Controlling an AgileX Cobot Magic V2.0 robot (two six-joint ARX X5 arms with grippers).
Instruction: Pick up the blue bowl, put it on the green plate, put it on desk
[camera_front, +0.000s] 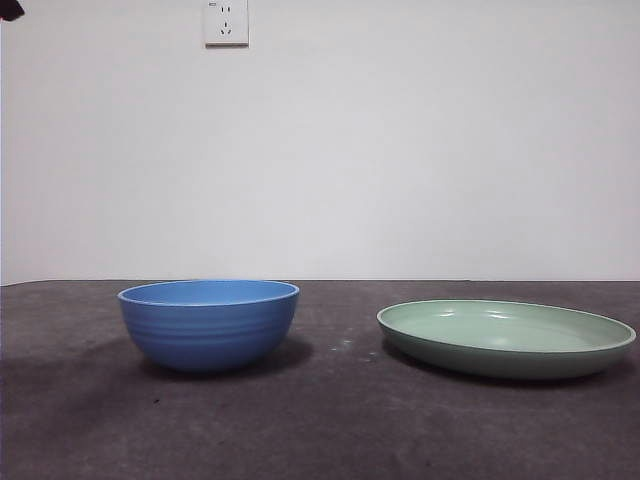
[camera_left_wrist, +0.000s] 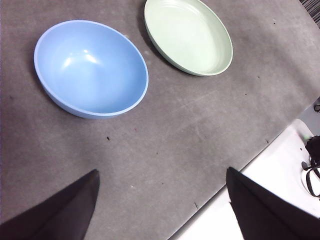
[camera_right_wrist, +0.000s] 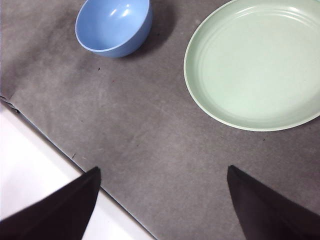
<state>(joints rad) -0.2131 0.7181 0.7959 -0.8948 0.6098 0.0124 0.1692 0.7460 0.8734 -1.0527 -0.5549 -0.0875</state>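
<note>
Blue bowl (camera_front: 209, 324) sits upright on the bench (camera_front: 330, 430), empty, faint ridges round its outer wall. Green plate (camera_front: 506, 337) lies flat on the same dark mottled surface, beside the bowl, with a clear strip of bench between them; the two do not touch. Plate is wider and much shallower than the bowl, also empty. Left tool (camera_left_wrist: 162, 205) hangs above the bench near its edge, jaws spread wide apart, nothing between them; the bowl is the nearer of the two dishes to it, the plate lying beyond. Right tool (camera_right_wrist: 161, 205) likewise over the bench edge, jaws wide apart and holding nothing; here the plate is the closer dish and the bowl lies further off. Neither tool touches either dish. Seen from the front, only a small black tip (camera_front: 10, 9) shows at an upper corner. White wall socket (camera_front: 226, 22) on the wall behind.
</note>
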